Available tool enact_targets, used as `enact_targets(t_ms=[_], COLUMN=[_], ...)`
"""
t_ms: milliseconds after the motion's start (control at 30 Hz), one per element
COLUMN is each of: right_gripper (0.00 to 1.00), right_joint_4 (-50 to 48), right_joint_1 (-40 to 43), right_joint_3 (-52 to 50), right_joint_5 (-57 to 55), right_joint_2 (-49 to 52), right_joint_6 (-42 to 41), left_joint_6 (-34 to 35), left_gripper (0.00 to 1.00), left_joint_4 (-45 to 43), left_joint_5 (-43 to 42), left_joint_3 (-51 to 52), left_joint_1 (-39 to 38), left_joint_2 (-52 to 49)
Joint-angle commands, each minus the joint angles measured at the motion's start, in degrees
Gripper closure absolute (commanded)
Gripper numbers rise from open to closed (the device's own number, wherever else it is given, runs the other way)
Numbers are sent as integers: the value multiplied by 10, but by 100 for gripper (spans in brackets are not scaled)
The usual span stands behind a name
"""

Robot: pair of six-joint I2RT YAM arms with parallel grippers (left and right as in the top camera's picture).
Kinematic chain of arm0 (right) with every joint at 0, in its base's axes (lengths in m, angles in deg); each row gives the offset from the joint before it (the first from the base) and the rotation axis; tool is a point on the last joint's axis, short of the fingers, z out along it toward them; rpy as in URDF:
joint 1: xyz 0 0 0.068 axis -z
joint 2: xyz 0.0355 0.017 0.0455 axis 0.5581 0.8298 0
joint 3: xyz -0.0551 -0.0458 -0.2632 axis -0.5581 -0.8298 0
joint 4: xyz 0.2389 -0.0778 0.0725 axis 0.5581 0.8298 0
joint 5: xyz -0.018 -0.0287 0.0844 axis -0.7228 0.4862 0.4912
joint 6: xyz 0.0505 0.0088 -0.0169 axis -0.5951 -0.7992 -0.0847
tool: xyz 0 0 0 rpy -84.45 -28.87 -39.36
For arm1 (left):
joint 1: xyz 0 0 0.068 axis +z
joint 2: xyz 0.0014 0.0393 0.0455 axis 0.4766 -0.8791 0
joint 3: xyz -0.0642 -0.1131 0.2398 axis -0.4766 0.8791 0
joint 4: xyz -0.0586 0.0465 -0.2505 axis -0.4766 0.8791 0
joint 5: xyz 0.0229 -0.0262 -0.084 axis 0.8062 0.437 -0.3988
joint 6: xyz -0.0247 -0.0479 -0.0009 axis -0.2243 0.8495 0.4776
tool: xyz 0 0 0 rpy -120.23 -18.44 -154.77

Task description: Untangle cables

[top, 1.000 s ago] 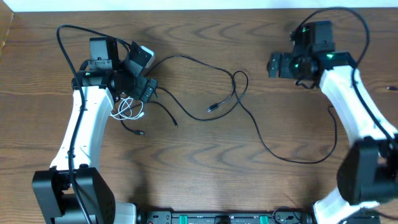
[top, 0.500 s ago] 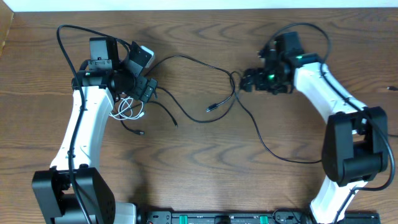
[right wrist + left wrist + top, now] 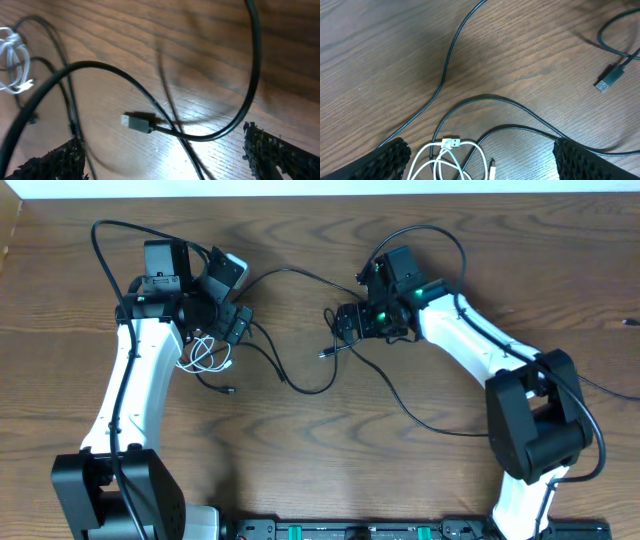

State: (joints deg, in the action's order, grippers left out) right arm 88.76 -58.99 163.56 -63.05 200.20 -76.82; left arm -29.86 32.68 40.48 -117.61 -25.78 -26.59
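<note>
Thin black cords [image 3: 300, 385] run across the wood table from beside my left gripper [image 3: 228, 312] to the middle and on in a long curve [image 3: 432, 423] to the right. A short white cord [image 3: 205, 356] lies coiled just below my left gripper. In the left wrist view the gripper [image 3: 485, 165] is open, with the white coil [image 3: 454, 152] and black cords [image 3: 520, 106] between its fingers. My right gripper [image 3: 346, 326] is open over a black loop and a USB plug [image 3: 328, 353]. The right wrist view shows the plug [image 3: 137, 122] ahead of the open jaws [image 3: 165, 160].
Thicker black arm cables arch behind both arms [image 3: 100, 245] [image 3: 430, 230]. A black cord's plug end [image 3: 226, 392] lies below the white coil. The table's far edge [image 3: 320, 194] runs along the top. A small dark object [image 3: 629, 323] lies at the far right.
My right arm has swung left from the far right to the table's middle. The black loop and USB plug there have shifted left. The left arm has not moved.
</note>
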Motion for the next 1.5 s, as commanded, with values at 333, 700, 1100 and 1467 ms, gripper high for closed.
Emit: enact_targets(t_ms=[333, 700, 1100, 1467], right_gripper=[2, 99, 99, 99], right_joint_4=[-22, -58, 61, 46], right_joint_1=[-24, -26, 19, 106], right_joint_3=[3, 3, 3, 3], right_joint_5=[-111, -116, -233, -318], right_joint_2=[55, 112, 76, -77], right_joint_6=[-73, -110, -110, -91], left_joint_6=[9, 9, 9, 9], left_gripper=[7, 7, 7, 8], left_joint_4=[0, 0, 0, 0], left_joint_5=[-7, -7, -7, -7], left_joint_3=[2, 2, 2, 2], left_joint_1=[1, 1, 1, 1], left_joint_2=[-6, -6, -6, -6])
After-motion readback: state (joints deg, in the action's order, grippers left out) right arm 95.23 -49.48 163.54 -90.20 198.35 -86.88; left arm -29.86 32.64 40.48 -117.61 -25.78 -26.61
